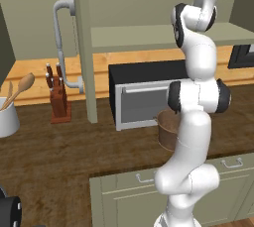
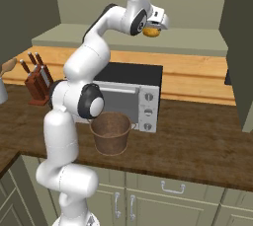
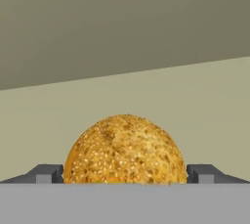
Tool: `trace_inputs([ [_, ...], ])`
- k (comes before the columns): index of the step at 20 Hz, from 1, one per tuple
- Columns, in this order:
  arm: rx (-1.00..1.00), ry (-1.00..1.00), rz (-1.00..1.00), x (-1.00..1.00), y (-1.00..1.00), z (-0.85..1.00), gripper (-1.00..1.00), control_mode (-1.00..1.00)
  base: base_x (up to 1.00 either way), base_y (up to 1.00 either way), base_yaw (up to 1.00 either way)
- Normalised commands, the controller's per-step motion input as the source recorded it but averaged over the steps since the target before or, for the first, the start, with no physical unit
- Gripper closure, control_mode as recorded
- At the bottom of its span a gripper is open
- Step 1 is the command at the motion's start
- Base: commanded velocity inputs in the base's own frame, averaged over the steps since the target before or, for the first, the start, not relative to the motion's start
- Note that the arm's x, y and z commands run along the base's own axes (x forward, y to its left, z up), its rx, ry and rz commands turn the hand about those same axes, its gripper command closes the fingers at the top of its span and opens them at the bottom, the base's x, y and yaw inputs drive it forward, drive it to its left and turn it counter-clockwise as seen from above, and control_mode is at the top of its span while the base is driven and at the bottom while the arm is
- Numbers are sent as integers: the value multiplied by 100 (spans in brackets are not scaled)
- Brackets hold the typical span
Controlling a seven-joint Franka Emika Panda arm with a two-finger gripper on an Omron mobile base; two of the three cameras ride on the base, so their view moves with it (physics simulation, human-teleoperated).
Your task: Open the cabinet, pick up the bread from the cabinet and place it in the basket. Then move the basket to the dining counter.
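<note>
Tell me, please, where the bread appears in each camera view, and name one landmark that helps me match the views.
Left base view: I cannot find it; the arm's upper links cover that part of the cabinet.
Right base view: the bread sits upper centre, at the gripper, above the cabinet shelf.
Hand view: bottom centre, between the two fingertips, jaws closed on it.
Shared landmark: the black microwave.

- Light is even and soft in all 3 views, of middling brightness, with no clear single source.
- The robot arm (image 2: pixel 79 101) shows gentle shading, brightest on its upper curves.
- The basket (image 2: pixel 111 132) casts a faint dark patch on the counter (image 2: pixel 197 143) beneath it.
- The bread (image 3: pixel 125 149) is crisp, its seeded crust sharply textured.
- The cabinet (image 1: pixel 83 47) interior darkens toward 12 o'clock.
- Edges look slightly jagged; no blur, glare or lens bending.
</note>
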Motion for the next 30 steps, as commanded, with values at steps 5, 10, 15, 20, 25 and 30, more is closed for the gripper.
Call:
trace_inputs([
  [5,0,0,0,14,0,-20,-100,-100,0,0,0],
  [10,0,0,0,1,0,0,-100,-100,0,0,0],
  [15,1,-4,0,0,0,-15,100,-100,0,0,0],
  [20,1,-17,0,0,0,-17,100,-100,0,0,0],
  [25,0,-14,-1,-9,0,-1,100,-100,0,0,0],
  [30,0,-9,-5,-69,0,23,100,-100,0,0,0],
])
